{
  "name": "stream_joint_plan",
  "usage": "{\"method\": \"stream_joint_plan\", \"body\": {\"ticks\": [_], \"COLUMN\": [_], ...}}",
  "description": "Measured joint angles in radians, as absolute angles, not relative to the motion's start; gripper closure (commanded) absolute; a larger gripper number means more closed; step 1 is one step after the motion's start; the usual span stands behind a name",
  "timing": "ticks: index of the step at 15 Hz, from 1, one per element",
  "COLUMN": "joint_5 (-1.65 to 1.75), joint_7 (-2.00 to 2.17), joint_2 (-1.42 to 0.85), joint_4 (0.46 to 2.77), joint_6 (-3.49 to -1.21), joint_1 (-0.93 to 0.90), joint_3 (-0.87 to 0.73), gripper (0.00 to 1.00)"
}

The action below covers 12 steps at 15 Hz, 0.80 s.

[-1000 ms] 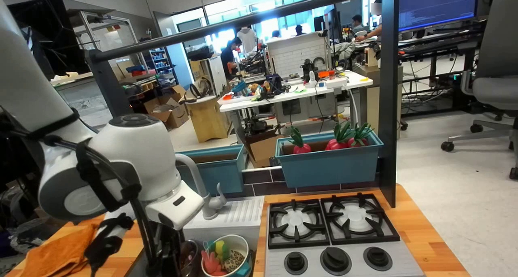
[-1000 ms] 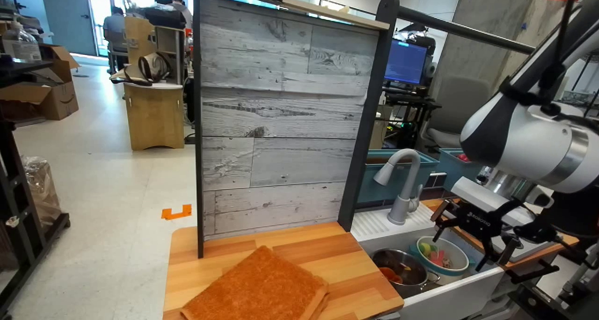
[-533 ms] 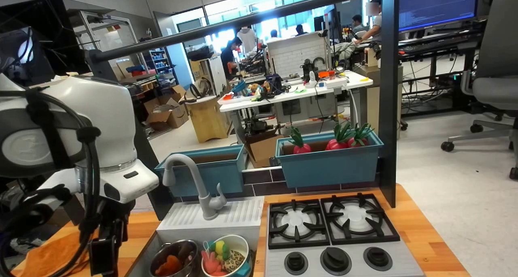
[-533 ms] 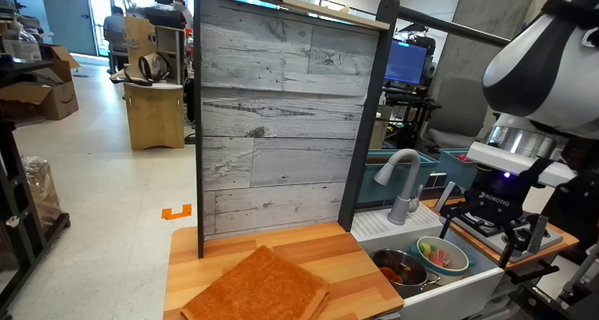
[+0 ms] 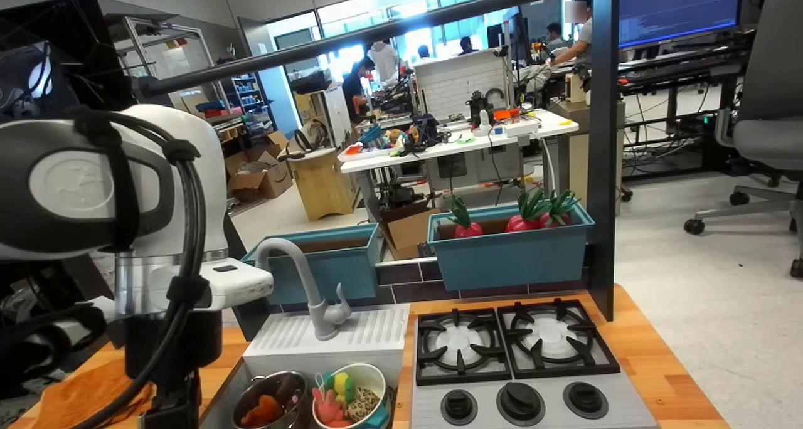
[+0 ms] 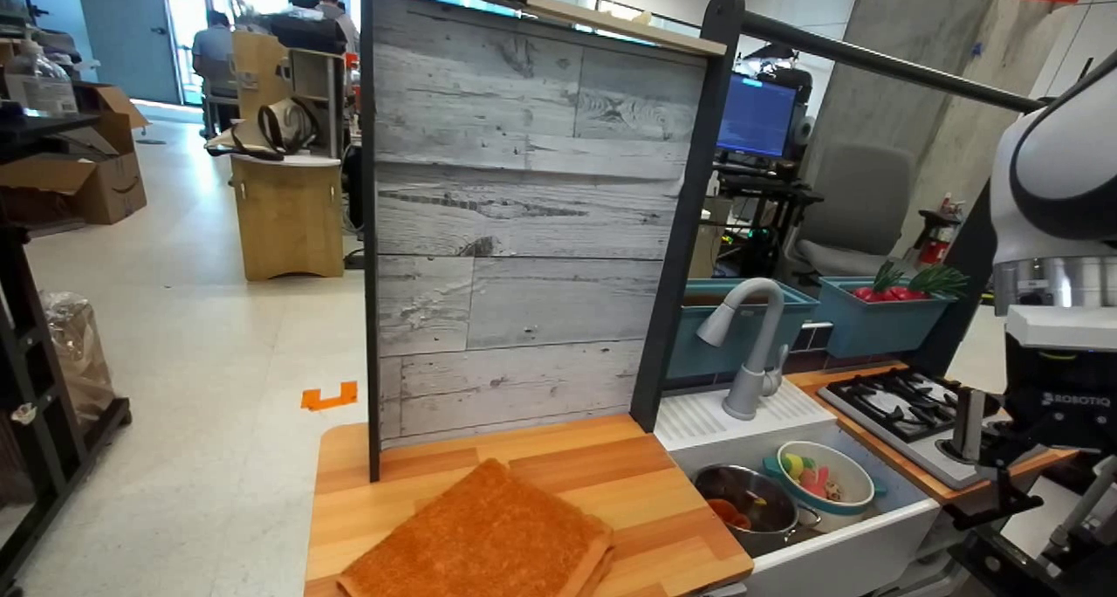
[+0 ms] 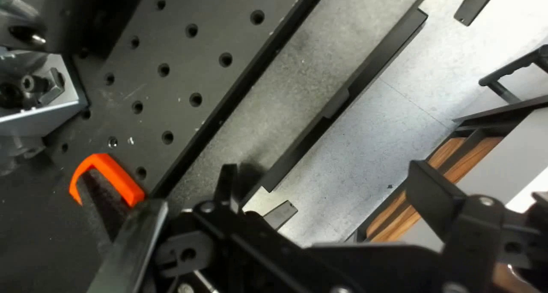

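Standing in your sink [image 6: 851, 555]: one steel pot [image 6: 757, 539], one white bowl [image 6: 856, 475], side by side. Your claw [image 7: 327, 190] hangs spread wide.

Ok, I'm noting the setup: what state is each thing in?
Black Robotiq gripper, open, holding nothing
Orange terry towel, folded
Round steel pot, lidless, orange object inside
White-and-teal pot, lidless, toys inside
Grey curved faucet, no water visible
Grey two-burner stovetop, no flame visible
Round black knobs, settings unclear
Teal rectangular planters, upright, one holding red radishes
Flat rectangular monitor, lit
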<state>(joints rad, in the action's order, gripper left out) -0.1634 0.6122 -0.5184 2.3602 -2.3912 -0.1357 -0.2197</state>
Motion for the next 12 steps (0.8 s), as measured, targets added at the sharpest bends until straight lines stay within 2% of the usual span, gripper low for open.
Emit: {"method": "stream_joint_plan", "body": {"ticks": [5, 7, 12], "joint_5": [-0.16, -0.099, 0.15], "joint_7": [0.615, 0.626, 0.784], "joint_2": [-0.526, -0.525, -0.468], "joint_4": [2.359, 2.374, 2.455], "joint_6": [-2.403, -2.496, -2.646], "joint_1": [-0.127, -0.142, -0.311], "joint_3": [-0.202, -0.205, -0.26], "gripper": [0.0, 0.0, 0.0]}}
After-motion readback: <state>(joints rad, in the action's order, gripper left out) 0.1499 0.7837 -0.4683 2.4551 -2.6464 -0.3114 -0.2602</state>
